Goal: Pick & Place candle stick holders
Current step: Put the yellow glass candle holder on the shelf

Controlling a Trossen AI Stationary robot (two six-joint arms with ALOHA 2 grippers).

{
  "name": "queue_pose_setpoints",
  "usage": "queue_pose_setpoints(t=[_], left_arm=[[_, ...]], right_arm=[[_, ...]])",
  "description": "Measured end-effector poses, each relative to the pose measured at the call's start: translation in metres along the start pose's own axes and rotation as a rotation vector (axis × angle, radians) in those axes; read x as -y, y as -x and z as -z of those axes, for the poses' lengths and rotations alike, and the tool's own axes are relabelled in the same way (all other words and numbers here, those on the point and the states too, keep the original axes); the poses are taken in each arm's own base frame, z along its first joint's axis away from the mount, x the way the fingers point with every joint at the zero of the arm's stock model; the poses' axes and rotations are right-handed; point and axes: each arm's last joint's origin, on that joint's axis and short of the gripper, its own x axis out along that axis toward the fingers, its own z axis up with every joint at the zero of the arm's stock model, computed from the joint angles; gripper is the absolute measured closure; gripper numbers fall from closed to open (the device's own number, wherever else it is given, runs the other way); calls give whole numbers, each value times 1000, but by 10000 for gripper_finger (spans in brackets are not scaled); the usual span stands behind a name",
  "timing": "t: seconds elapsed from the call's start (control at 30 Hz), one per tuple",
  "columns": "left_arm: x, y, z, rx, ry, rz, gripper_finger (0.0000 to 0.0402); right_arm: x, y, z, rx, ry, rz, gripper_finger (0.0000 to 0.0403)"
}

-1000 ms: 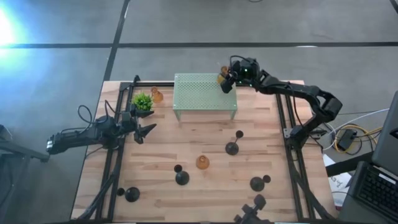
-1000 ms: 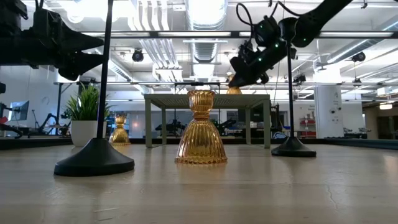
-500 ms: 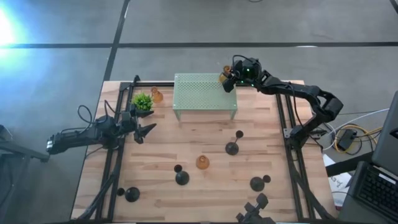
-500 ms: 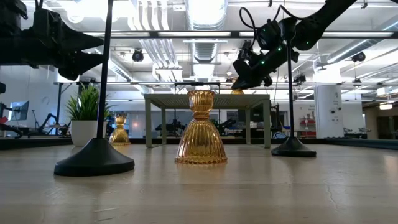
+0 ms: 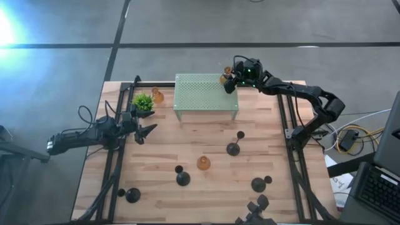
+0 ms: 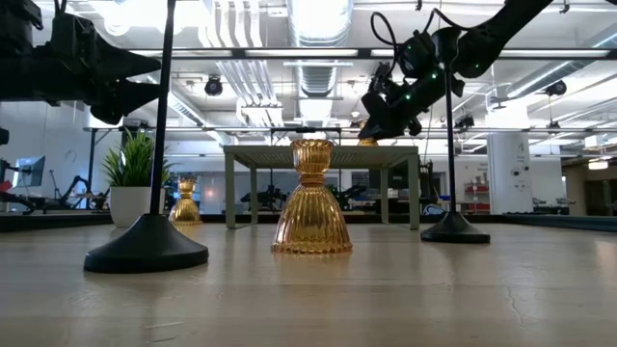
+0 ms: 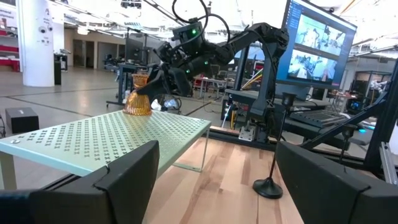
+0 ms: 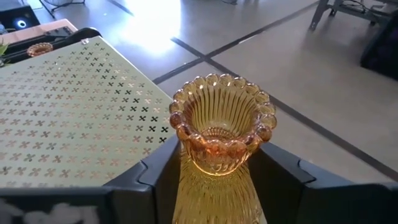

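Note:
My right gripper is opening around a short amber holder at the far right corner of the mint-green perforated stand. The left wrist view shows the holder upright on the stand top. My left gripper is open and empty near the table's left side. A second amber holder stands mid-table. A third amber holder stands beside the green plant. Black holders stand on their bases at centre right, centre front, front left and front right. My right gripper is loosening from the amber holder's ribbed body just below its beaded cup, one finger on each side. The fingers slant down from the table's far right. The holder is upright, and its base looks set on the stand's top.
Black frame rails run along the table's left and right sides. A dark clamp sits at the front edge. Bare wood lies between the stand and the mid-table holders.
My right gripper has shifted slightly down and toward the table's right edge at the stand's far right corner, now opening around the amber holder, which stays upright.

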Motion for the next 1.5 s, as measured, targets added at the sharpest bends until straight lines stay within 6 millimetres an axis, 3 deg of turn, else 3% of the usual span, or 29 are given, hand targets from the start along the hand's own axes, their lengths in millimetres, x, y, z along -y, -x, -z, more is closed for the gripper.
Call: queue_pose_setpoints(t=[0.3,0.5,0.7,1.0,1.23,1.37,1.5], left_arm=[[0,0,0,0,-2,0,76],[0,0,0,1,-7,-7,76],[0,0,0,1,-7,-11,76],[-2,0,-6,28,-39,-100,76],[0,-1,-49,95,-75,-177,76],[2,-8,-80,55,-72,-255,76],[7,-26,-112,-91,-104,-307,76]], right_arm=[[0,1,-3,12,24,0,197],[0,13,-14,50,39,-1,179],[-1,41,-26,57,44,-1,159],[-6,108,-42,82,57,-19,156],[-13,152,-41,84,71,-47,167],[-12,160,-38,94,70,-44,166],[-12,158,-30,75,70,-44,165]])
